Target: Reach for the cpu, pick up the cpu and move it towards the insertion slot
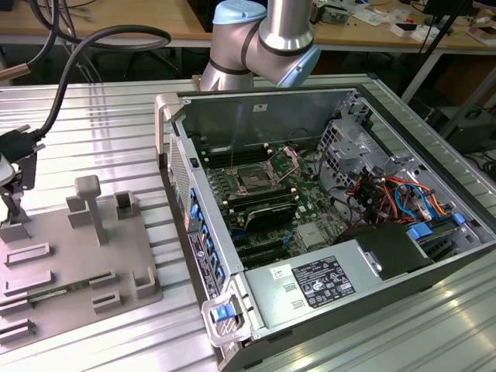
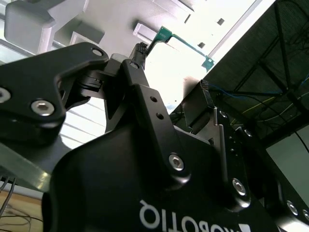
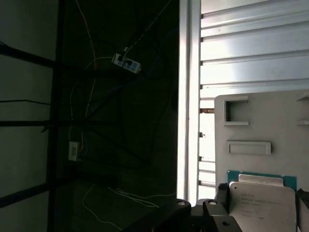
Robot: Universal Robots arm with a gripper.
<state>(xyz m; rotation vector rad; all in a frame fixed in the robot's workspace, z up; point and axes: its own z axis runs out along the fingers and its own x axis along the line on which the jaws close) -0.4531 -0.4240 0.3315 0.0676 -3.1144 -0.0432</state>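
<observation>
Squareness is what I'd mind: black hand (image 3: 261, 193) flanks the small silvery square cpu (image 3: 263, 208), lower right of the first wrist view; closed or not, I cannot tell.

cpu (image 3: 263, 203) on tray (image 3: 256, 111), tray at the exterior view's left, computer case (image 1: 263, 108) right of it, insertion slot (image 1: 254, 180) inside

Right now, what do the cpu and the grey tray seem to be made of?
The cpu: the top looks like metal, pale silvery with a dull sheen. A green rim along its edge is likely circuit board. The grey tray: probably plastic, matte and evenly light grey, with raised blocky pockets and no glint. Painted metal cannot be ruled out.
</observation>
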